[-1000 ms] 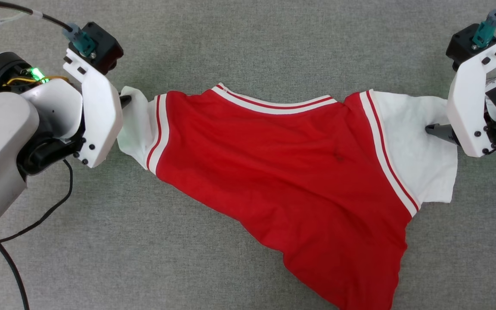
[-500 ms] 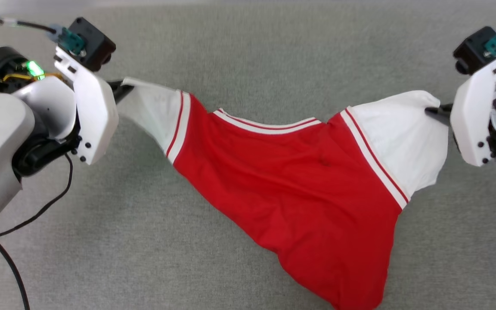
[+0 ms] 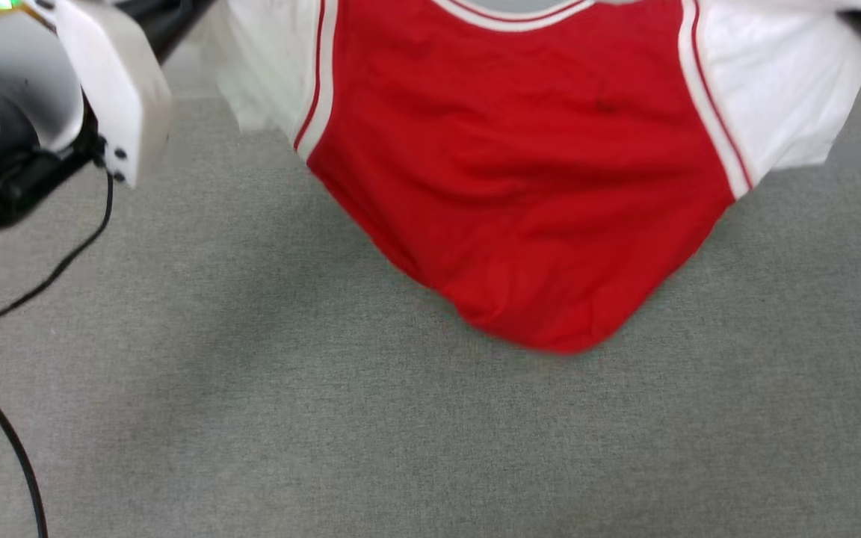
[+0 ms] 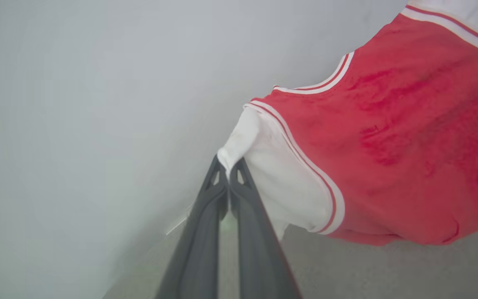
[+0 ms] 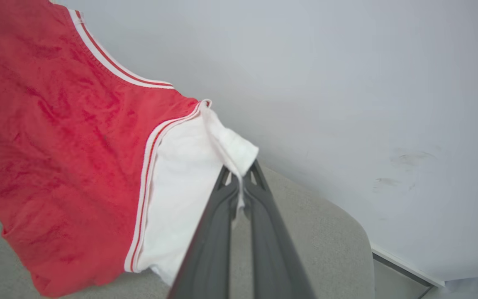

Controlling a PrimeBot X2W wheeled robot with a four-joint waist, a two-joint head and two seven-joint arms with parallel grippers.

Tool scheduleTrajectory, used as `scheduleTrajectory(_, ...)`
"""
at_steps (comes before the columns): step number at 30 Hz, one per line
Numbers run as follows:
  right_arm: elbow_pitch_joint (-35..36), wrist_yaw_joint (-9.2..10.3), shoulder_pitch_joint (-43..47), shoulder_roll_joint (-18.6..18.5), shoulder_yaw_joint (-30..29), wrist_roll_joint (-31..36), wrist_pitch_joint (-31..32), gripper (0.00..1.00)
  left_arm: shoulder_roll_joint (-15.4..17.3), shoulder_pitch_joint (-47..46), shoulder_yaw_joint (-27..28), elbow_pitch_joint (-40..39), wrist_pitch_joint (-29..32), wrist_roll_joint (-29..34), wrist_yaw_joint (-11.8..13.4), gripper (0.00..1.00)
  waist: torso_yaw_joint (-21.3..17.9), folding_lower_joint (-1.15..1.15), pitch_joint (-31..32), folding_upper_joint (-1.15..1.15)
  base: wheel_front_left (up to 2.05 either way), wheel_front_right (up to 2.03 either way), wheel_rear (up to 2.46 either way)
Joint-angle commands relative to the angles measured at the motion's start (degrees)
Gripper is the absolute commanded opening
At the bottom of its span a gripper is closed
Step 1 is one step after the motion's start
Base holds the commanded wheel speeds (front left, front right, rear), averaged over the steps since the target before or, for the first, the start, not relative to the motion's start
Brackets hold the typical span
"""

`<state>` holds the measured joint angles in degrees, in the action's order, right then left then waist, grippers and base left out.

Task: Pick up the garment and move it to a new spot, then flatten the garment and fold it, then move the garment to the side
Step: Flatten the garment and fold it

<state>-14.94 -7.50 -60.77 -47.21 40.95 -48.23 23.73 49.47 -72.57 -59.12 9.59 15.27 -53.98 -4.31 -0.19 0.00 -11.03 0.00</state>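
Note:
The garment (image 3: 520, 172), a red T-shirt with white sleeves and striped trim, hangs spread between both grippers above the grey surface. Its lower hem sags to a rounded point (image 3: 565, 340). In the left wrist view my left gripper (image 4: 227, 166) is shut on the tip of one white sleeve (image 4: 280, 182), and the red body (image 4: 388, 145) stretches away to the right. In the right wrist view my right gripper (image 5: 241, 176) is shut on the other white sleeve (image 5: 181, 187), beside the red body (image 5: 56, 145). My left arm's pale housing (image 3: 102, 82) sits at the head view's upper left.
A grey fabric surface (image 3: 326, 411) spreads below the shirt. A black cable (image 3: 64, 261) trails along its left side. A pale wall (image 4: 98, 83) stands behind the surface, whose rounded far corner (image 5: 347, 232) and a baseboard strip (image 5: 405, 265) appear in the right wrist view.
Both grippers have risen with the sleeves, lifting the shirt off the surface. The neckline has moved up to the head view's top edge and the hem has drawn up to mid-picture.

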Motion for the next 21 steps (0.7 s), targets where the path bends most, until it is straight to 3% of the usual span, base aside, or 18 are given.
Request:
scheduleTrajectory(1,-0.09,0.02,-2.12,1.02,-0.73,0.93,-0.4,0.0,-0.56,-1.83,0.64,0.61,-0.46,0.88,0.55,0.0,-0.17,0.0,-0.49,0.0,0.0,0.0,0.0)
scheduleTrajectory(12,-7.89,0.03,-21.19,6.88,-3.87,13.07,-1.79,0.0,-8.92,-17.5,5.12,11.07,-2.95,4.15,0.41,0.0,-0.3,0.0,-8.25,0.0,0.0,0.0,0.0)
scheduleTrajectory(21,-19.5,0.03,-37.89,12.51,-3.36,21.93,-8.15,0.0,-14.01,-30.88,7.94,22.21,-7.79,7.01,-0.54,0.0,-0.29,0.0,-14.97,0.0,0.0,0.0,0.0)
